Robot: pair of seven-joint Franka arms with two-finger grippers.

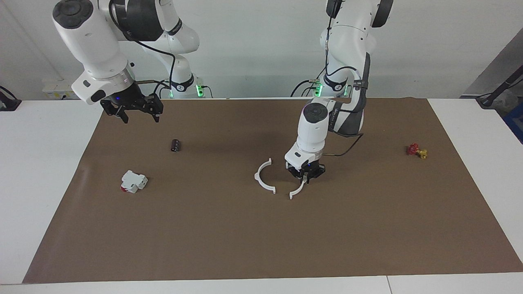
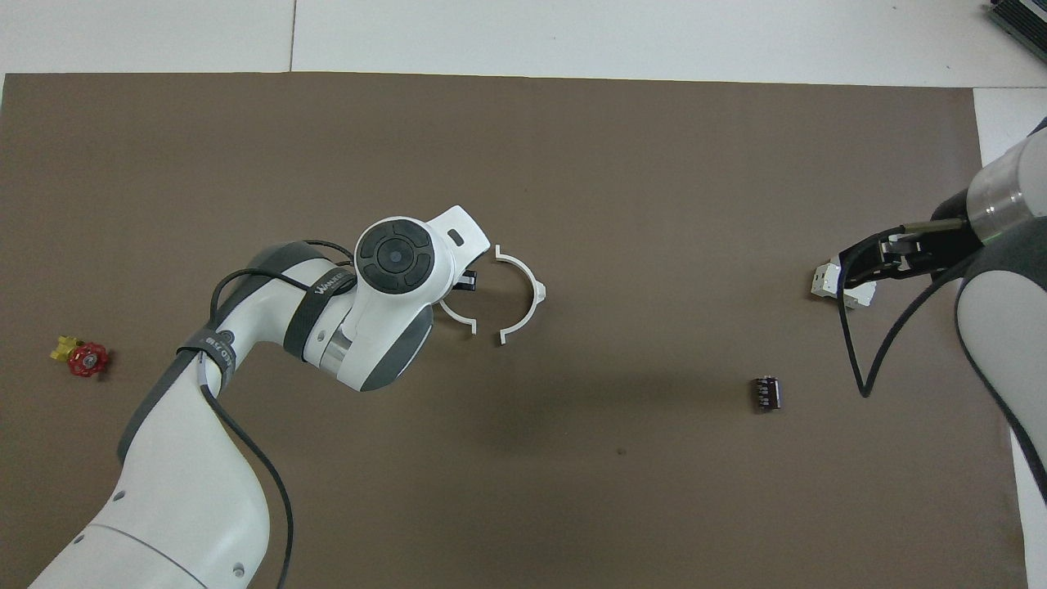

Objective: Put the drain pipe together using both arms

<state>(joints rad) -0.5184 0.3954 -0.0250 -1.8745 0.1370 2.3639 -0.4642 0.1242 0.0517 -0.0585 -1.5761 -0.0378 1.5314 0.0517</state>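
The drain pipe lies as two white half-ring arcs in the middle of the brown mat, open ends facing each other with a gap between. The free arc (image 1: 263,176) also shows in the overhead view (image 2: 524,296). My left gripper (image 1: 305,179) is down at the mat and shut on the other arc (image 1: 297,190), whose end sticks out from under the wrist in the overhead view (image 2: 459,317). My right gripper (image 1: 139,117) is open, empty and raised over the mat toward the right arm's end. It waits there (image 2: 887,252).
A blocky white part with a red end (image 1: 133,181) (image 2: 824,283) and a small black cylinder (image 1: 176,145) (image 2: 766,393) lie toward the right arm's end. A red and yellow valve piece (image 1: 416,151) (image 2: 82,358) lies toward the left arm's end.
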